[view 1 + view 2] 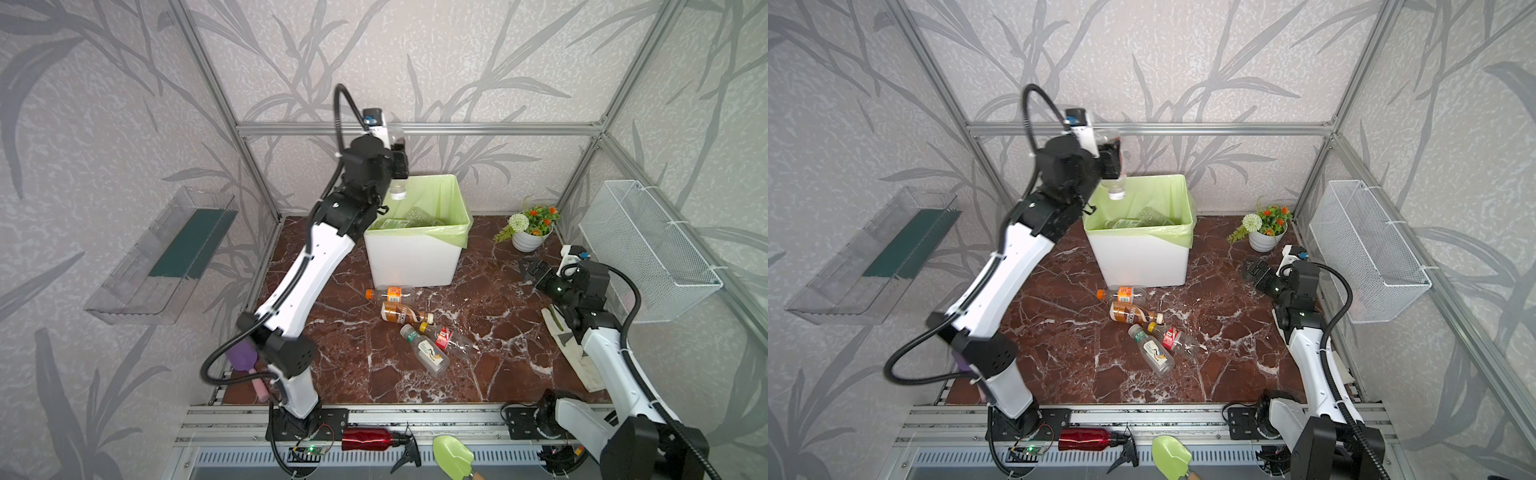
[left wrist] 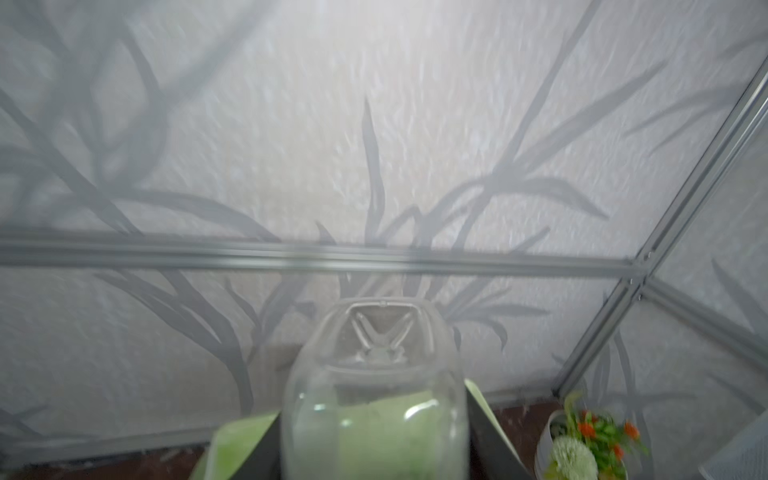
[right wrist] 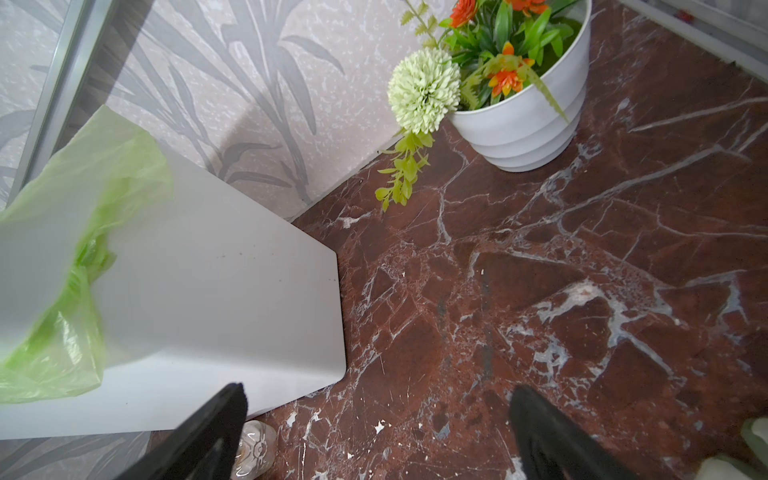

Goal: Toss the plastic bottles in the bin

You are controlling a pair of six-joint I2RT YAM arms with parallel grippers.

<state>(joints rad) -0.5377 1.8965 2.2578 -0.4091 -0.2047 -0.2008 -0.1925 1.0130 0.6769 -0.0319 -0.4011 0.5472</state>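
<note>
bin (image 1: 415,257) wide open up top, my left arm (image 1: 299,286) over its left rim, four bottles (image 1: 401,313) cluttering mid-floor, bare marble (image 1: 486,257) between bin and flower pot (image 1: 527,241)

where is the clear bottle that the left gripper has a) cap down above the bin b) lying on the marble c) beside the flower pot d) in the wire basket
a: the clear bottle hangs cap down between the fingers of the left gripper, above the green-lined opening of the bin
</note>
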